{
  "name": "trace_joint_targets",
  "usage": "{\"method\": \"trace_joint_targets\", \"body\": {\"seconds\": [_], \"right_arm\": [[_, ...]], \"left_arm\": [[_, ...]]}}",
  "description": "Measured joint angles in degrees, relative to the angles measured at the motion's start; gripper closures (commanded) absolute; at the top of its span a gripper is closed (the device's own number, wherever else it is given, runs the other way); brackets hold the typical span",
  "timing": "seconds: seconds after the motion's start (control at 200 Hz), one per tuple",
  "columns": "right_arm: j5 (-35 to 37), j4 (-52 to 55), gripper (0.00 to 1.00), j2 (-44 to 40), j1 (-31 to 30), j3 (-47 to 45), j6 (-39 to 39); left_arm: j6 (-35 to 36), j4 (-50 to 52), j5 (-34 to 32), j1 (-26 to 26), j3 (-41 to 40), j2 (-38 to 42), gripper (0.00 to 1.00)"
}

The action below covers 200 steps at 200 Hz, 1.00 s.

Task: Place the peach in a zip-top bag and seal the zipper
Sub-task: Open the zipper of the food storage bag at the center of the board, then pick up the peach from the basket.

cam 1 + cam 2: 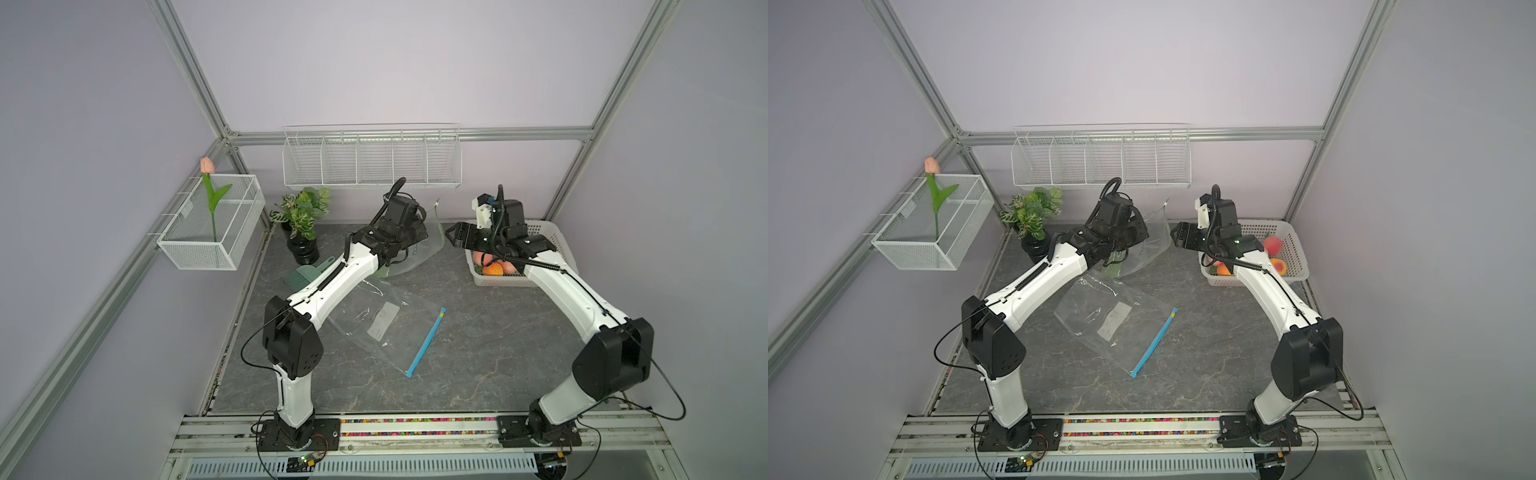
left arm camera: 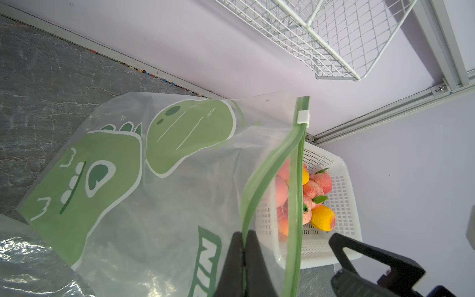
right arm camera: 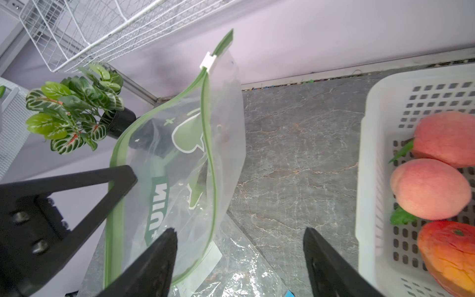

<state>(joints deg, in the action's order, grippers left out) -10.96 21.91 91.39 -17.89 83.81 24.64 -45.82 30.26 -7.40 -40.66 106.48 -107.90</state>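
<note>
The bag (image 2: 180, 180) is held up off the table, just above centre in both top views, with its base trailing on the table. One lip of it is pinched between the pressed-together fingers of the left gripper (image 2: 243, 239). The mouth can be seen parted: the two green zipper (image 2: 298, 180) strips split apart below the white slider (image 3: 208, 62), which sits at the far, raised corner.

The right gripper (image 3: 239, 231) is spread wide and empty, and is poised just beside the open mouth, between bag and basket (image 1: 552, 239).

No peach has been taken. The peaches (image 3: 429, 187) are all seen lying in the basket at centre right of the top views, heaped together with a yellower fruit. So the opening is judged done, while the pick, the drop into the bag and the run of the slider are all left.

The bag's zipper edge is set steeply, close to upright, rising from the pinch to the slider corner. Its mouth is turned towards the right of the top views, at the basket. Its printed body slopes away to the left.

The peaches are round, so no long axis can be called. A second, clear bag (image 1: 386, 328) lies flat at centre, untouched.
</note>
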Motion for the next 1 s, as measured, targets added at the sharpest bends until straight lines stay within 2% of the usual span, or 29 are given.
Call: {"method": "trace_joint_targets", "body": {"seconds": [0.265,0.395,0.72,1.0], "right_arm": [[13.6,6.0,0.18,-0.8,3.0,-1.1,-1.2],[17.6,10.2,0.18,1.0,4.7,-0.4,-2.8],[18.7,15.6,0.18,11.0,9.9,0.9,-6.3],[17.8,16.4,0.22,17.0,11.5,3.9,-7.1]], "left_arm": [[0.0,0.0,0.4,0.0,0.0,0.0,1.00],[0.0,0.0,0.4,0.0,0.0,0.0,1.00],[0.1,0.0,0.9,0.0,0.0,0.0,1.00],[0.4,0.0,1.1,0.0,0.0,0.0,1.00]]}}
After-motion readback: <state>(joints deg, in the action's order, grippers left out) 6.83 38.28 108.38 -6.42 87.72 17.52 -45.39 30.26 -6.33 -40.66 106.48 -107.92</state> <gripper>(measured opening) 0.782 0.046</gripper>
